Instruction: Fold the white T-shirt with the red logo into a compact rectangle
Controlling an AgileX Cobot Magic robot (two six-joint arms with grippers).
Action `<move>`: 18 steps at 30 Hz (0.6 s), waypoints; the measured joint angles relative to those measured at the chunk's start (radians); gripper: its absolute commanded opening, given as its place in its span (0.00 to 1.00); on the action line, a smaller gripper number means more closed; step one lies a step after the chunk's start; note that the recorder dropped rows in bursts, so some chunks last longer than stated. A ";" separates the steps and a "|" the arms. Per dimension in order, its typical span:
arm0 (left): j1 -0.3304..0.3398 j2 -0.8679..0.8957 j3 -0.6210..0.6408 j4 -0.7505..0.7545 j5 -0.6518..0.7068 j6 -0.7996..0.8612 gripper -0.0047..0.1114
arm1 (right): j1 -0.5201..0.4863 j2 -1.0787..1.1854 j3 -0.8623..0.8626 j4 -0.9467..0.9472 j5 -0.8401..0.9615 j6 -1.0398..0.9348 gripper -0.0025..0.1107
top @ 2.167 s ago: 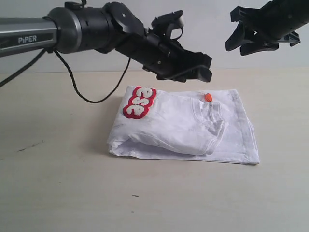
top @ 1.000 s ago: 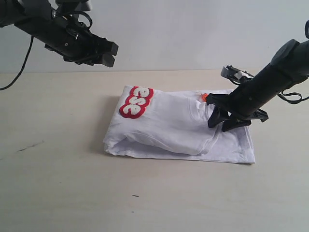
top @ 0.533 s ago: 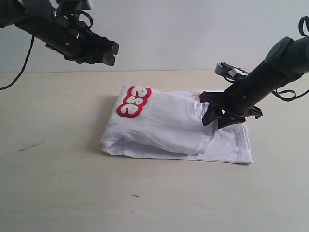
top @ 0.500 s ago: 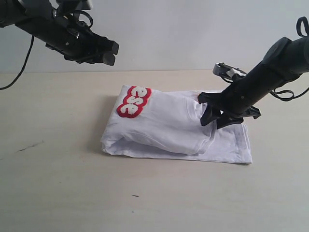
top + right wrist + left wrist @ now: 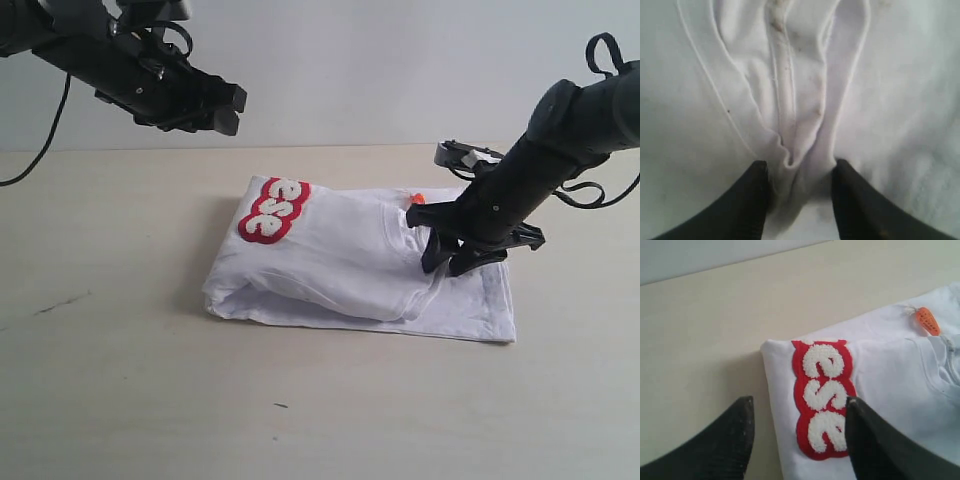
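Two arms: left gripper (image 5: pixel 228 108) raised, right gripper (image 5: pixel 450 262) down closing on white T-shirt (image 5: pixel 330 262).

Robotics lab: cabled black left arm (image 5: pixel 110 60) and right arm (image 5: pixel 560 135) are hanging over a plain desk (image 5: pixel 120 400) before a blank wall (image 5: pixel 350 70).

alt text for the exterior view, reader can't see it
A folded white T-shirt lies on a beige table, red logo at its far left corner. The right gripper is closing on bunched cloth on its right side; the left gripper hangs open above, to the left.
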 measured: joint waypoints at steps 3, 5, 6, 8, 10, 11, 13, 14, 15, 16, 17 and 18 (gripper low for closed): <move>0.000 0.000 0.000 -0.006 0.000 0.000 0.50 | 0.000 0.000 0.000 0.020 -0.002 -0.009 0.38; 0.000 0.000 0.000 -0.008 0.000 0.000 0.50 | 0.000 0.000 0.000 0.098 -0.008 -0.067 0.38; 0.000 0.000 0.000 -0.008 0.000 0.000 0.50 | 0.000 0.000 0.000 0.117 -0.008 -0.079 0.38; 0.000 0.000 0.000 -0.008 0.000 0.000 0.50 | 0.000 0.006 0.000 0.140 -0.013 -0.093 0.38; 0.000 0.000 0.000 -0.010 0.000 0.000 0.50 | 0.000 0.019 0.000 0.155 -0.013 -0.098 0.37; 0.000 0.000 0.000 -0.010 0.000 0.000 0.50 | 0.000 0.021 0.000 0.159 -0.013 -0.100 0.35; 0.000 0.000 0.000 -0.010 0.000 0.000 0.50 | 0.000 0.023 -0.002 0.161 -0.013 -0.102 0.29; 0.000 0.000 0.000 -0.010 0.000 0.000 0.50 | 0.000 0.023 -0.002 0.161 -0.015 -0.104 0.22; 0.000 0.000 0.000 -0.010 0.000 0.000 0.50 | 0.000 0.024 -0.002 0.161 -0.017 -0.113 0.18; 0.000 0.000 0.000 -0.010 0.000 0.000 0.50 | 0.000 0.025 -0.002 0.161 -0.021 -0.118 0.10; 0.000 0.000 0.000 -0.010 0.000 0.000 0.50 | 0.000 0.026 -0.002 0.159 -0.021 -0.133 0.05; 0.000 0.000 0.000 -0.010 0.000 0.000 0.50 | 0.000 0.026 -0.002 0.159 -0.023 -0.144 0.02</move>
